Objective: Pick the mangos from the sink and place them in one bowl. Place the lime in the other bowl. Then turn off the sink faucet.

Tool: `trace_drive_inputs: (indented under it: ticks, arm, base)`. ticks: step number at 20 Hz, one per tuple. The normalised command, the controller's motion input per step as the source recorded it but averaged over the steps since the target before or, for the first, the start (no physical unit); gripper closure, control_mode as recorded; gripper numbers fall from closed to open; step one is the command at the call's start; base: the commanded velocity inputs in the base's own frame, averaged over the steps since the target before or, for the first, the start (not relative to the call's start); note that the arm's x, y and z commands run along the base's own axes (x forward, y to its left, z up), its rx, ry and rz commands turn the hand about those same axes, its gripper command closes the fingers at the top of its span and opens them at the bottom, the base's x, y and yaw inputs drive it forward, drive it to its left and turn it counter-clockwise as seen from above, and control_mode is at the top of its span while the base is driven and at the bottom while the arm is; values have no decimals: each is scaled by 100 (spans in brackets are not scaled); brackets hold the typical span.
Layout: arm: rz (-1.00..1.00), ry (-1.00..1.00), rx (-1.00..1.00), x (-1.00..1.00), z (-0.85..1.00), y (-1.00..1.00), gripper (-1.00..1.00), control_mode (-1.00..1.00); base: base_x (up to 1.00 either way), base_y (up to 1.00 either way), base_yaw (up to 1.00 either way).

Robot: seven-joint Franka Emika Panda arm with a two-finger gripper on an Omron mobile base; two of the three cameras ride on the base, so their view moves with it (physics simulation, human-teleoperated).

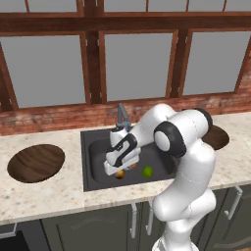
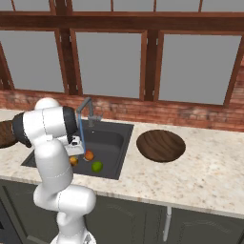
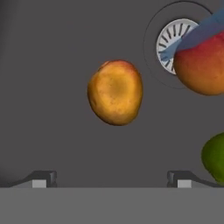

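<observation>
My gripper [image 3: 111,179] hangs open low inside the dark sink [image 1: 95,147], its fingertips [image 3: 43,178] wide apart and nothing between them. Just ahead of it, on the basin floor, lies the orange-yellow mango [image 3: 115,92]. The orange-red mango [image 3: 201,65] rests by the round silver drain [image 3: 173,41], and the green lime [image 3: 215,157] is at the right edge of the hand view. In the right base view the mangos [image 2: 88,155] [image 2: 73,160] and the lime [image 2: 96,166] lie near the sink's front. A blue stream of water runs from the faucet [image 2: 85,112].
One dark wooden bowl [image 1: 36,162] sits on the speckled counter left of the sink, the other bowl [image 2: 161,145] to its right. A brick ledge and windows stand behind the faucet [image 1: 121,115]. The arm's elbow [image 1: 171,139] leans over the sink's right side.
</observation>
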Motion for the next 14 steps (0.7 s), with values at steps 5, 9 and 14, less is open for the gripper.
trace_drive_inputs:
  ticks: [5,9,14]
  arm:
    - [2,5,0,24,-19,10,-100,-100]
    - [2,3,0,28,-18,10,-100,-100]
    - [0,1,0,27,-19,7,-100,-100]
  base:
    - [0,0,0]
    - [0,0,0]
    - [0,0,0]
